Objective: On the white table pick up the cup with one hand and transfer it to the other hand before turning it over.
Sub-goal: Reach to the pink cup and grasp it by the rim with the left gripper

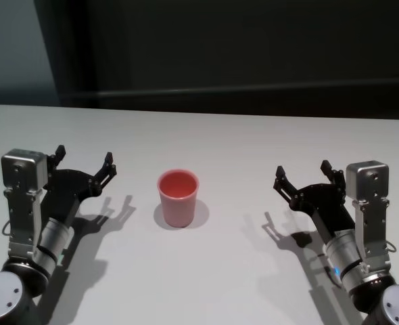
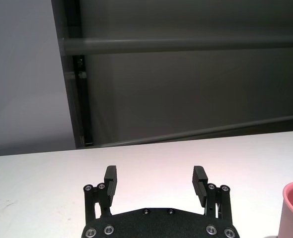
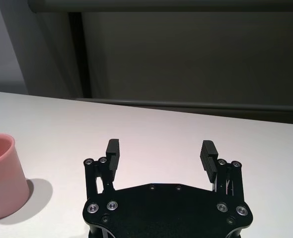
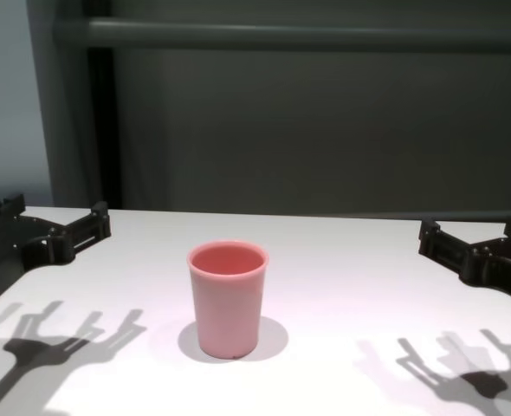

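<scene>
- Left end effector (image 1: pixel 84 160) hovers above the worktop to the left of the cup, well apart from it; its two fingers (image 2: pixel 110 179) stand wide and grasp nothing.
- Right end effector (image 1: pixel 302 174) hovers in the mirror place, to the right of the cup and also well apart from it, with its jaws spread and nothing between them.
- Both end effectors point forward, not at the cup.
- Pink cup (image 1: pixel 178 197) stands upright with its mouth up, between the two end effectors, a little closer to the left one.
- White worktop (image 1: pixel 240 142) carries the cup; around the cup only the shadows of the arms are seen.
- Step in hand, as I judge: the first pick-up is not yet begun, so the transfer and the turning over are still to do.
- Next move, as I judge: one end effector must turn toward the cup, put its open fingers around the wall and close, leaving free wall for the other end effector.
</scene>
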Motion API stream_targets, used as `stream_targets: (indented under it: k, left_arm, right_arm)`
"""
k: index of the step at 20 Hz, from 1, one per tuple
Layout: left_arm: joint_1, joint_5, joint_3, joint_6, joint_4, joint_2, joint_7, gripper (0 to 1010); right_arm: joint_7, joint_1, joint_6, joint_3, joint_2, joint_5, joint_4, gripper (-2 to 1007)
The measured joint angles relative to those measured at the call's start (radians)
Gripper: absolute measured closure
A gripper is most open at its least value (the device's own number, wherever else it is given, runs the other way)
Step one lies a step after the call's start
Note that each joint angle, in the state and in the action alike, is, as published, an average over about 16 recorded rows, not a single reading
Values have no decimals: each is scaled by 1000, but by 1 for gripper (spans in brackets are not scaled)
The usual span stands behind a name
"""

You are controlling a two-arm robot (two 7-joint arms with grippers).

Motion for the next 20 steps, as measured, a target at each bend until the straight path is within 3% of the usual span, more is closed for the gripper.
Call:
stream_targets:
  k: [20]
  left_arm:
    - [0,0,0,0,0,0,0,9]
  right_arm:
    - [0,0,0,0,0,0,0,3]
